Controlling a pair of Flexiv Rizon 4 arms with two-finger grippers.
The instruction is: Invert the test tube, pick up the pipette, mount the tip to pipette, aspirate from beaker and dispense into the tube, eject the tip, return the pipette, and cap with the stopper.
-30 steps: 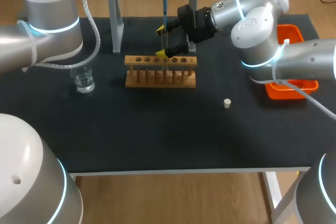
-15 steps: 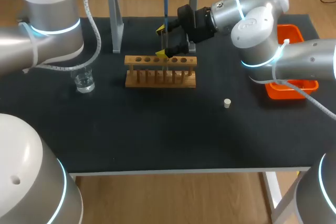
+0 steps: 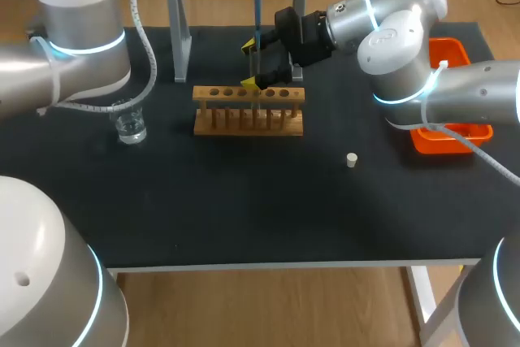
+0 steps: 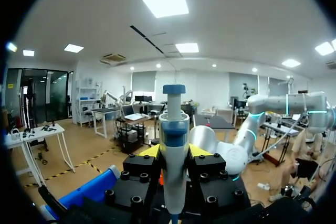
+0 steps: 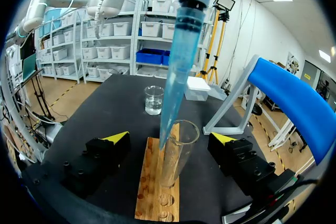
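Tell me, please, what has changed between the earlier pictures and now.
The left arm edged slightly downward, its jaws shut on the pipette, whose tip stays at the test tube mouth. Nothing was gripped or released. The right gripper remains open around the tube; rack, beaker and stopper have not moved.

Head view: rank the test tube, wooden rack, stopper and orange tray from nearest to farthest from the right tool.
1. test tube, standing between the open fingers of the right tool.
2. wooden rack, directly under the tool, holding the tube.
3. stopper, on the mat toward the front right.
4. orange tray, at the table's right edge, partly hidden by the right arm.
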